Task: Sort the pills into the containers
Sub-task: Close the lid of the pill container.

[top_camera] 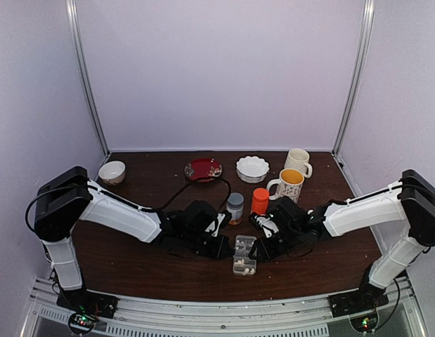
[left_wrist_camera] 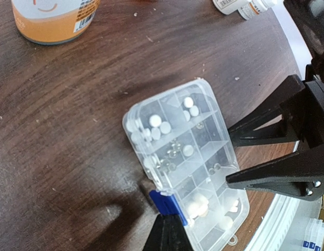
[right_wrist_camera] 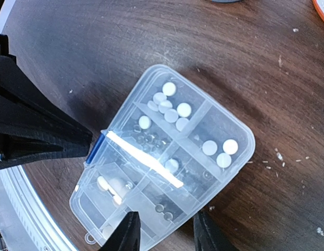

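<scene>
Right now I am holding my left claw fully shut, its paired tips pressing against the blue clasp on one long side of the clear pill box. Whether they are pinching the clasp or only touching it, I cannot tell. My right claw is standing partly spread, its two fingers reaching in at the opposite long side of the box with their tips at its rim, gripping nothing. The box is lying flat on the dark wooden table, between my two wrists.

White round pills are sitting in several of its compartments. A cluster is filling an end cell on the clasp side, three are lying in the end cell beside it, and single ones are lying toward the middle. A few longer pale ones are lying farther along the clasp side.

Behind the box a grey-capped bottle and an orange bottle are standing upright side by side. Farther back, a mug with a yellow inside, a white mug, a white scalloped bowl, a red plate and a small bowl are resting on the table.
</scene>
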